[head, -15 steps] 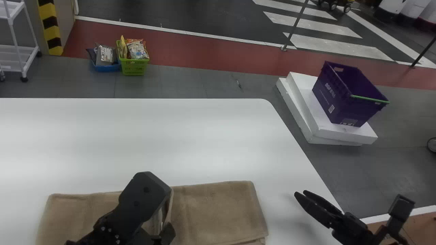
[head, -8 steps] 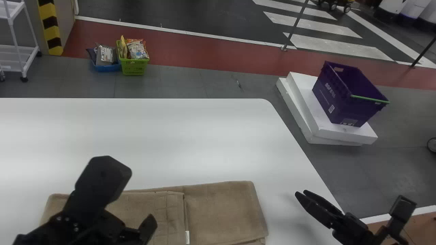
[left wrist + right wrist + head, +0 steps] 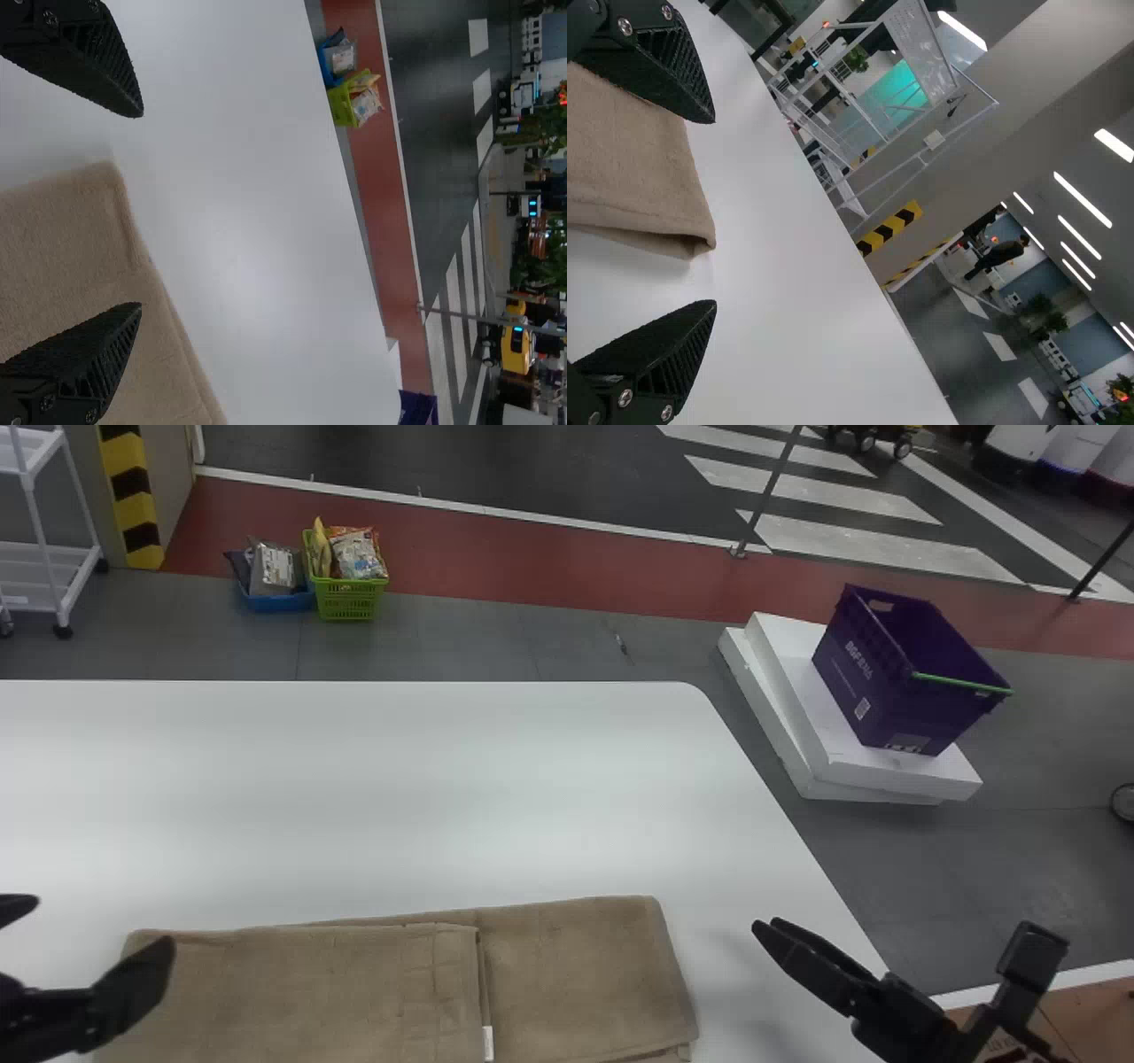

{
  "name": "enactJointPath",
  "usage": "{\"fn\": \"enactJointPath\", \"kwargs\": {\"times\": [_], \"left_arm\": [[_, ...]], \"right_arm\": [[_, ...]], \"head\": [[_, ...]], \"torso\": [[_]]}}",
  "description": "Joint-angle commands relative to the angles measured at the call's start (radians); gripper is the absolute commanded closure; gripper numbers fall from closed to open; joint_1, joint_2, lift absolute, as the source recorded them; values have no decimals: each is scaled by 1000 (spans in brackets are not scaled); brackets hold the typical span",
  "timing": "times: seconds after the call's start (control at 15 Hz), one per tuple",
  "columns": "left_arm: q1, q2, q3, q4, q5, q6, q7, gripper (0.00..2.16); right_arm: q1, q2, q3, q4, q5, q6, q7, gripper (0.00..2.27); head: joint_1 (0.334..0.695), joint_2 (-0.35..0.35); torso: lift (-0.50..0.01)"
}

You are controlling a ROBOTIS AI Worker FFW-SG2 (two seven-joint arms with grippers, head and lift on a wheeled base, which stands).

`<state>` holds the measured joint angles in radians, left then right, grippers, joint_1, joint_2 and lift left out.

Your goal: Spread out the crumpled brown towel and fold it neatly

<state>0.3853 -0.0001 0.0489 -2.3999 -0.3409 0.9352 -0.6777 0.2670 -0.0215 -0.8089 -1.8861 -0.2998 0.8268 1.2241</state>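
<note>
The brown towel (image 3: 328,992) lies flat at the table's near edge, its left part folded over so that a flap ends near the middle, where a small white tag shows. My left gripper (image 3: 84,948) stands open at the far left, over the towel's left end. In the left wrist view the left gripper (image 3: 137,212) has its fingers wide apart, the towel (image 3: 71,257) beyond them. Right of the towel, my right gripper (image 3: 764,928) is held off the cloth. The right wrist view shows the right gripper (image 3: 713,212) open, with a towel corner (image 3: 647,177) beyond its empty fingers.
The white table (image 3: 399,797) extends beyond the towel. On the floor past it are a green basket (image 3: 350,598) and a blue tray (image 3: 279,602). A purple crate (image 3: 886,673) rests on white slabs (image 3: 815,726) at the right, and a white cart (image 3: 53,558) stands far left.
My left gripper has let go of the towel's flap, which now lies flat, and has moved away to the left. My right gripper has shifted only slightly left.
</note>
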Motion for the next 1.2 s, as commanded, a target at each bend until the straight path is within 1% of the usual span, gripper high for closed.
{"fn": "enactJointPath", "kwargs": {"times": [0.0,0.07,0.13,0.2,0.27,0.33,0.47,0.53,0.67,0.73,0.8,0.93,1.07,1.13], "left_arm": [[7,-3,172,30,138,-83,-10,36],[12,-3,253,61,233,-147,-11,36],[17,-3,310,93,306,-200,-13,36],[27,-3,350,125,352,-273,-13,36],[32,-3,385,159,370,-359,-20,36],[32,-3,417,191,395,-399,-43,39],[47,-3,459,245,441,-448,-71,39],[53,-3,479,263,453,-479,-88,46],[60,-3,519,272,474,-482,-126,49],[60,-3,533,277,487,-482,-137,49],[60,-3,543,283,493,-482,-140,53],[58,-3,549,292,499,-485,-143,53],[55,-3,551,308,499,-500,-149,53],[52,-3,557,314,499,-500,-161,53]], "right_arm": [[3,22,24,-77,1,78,0,56],[5,22,37,-116,2,105,0,53],[6,22,53,-143,1,145,-2,53],[6,22,74,-176,-2,206,-2,53],[6,22,100,-208,-2,268,-3,53],[6,22,128,-238,-2,329,-12,53],[8,22,180,-300,11,449,-46,73],[14,22,209,-330,18,510,-80,87],[29,22,271,-412,44,636,-181,87],[28,22,300,-444,48,700,-225,90],[24,22,324,-469,51,745,-261,97],[-2,22,384,-505,71,745,-356,117],[-84,22,415,-515,77,745,-426,161],[-123,22,438,-524,97,745,-453,194]], "head": [[695,-293],[695,-220],[695,-184],[695,-145],[695,-112],[695,-40],[695,31],[695,59],[695,118],[695,163],[695,187],[695,229],[695,258],[695,258]], "torso": [[-128],[-128],[-128],[-128],[-128],[-128],[-128],[-128],[-128],[-128],[-128],[-128],[-128],[-128]]}}
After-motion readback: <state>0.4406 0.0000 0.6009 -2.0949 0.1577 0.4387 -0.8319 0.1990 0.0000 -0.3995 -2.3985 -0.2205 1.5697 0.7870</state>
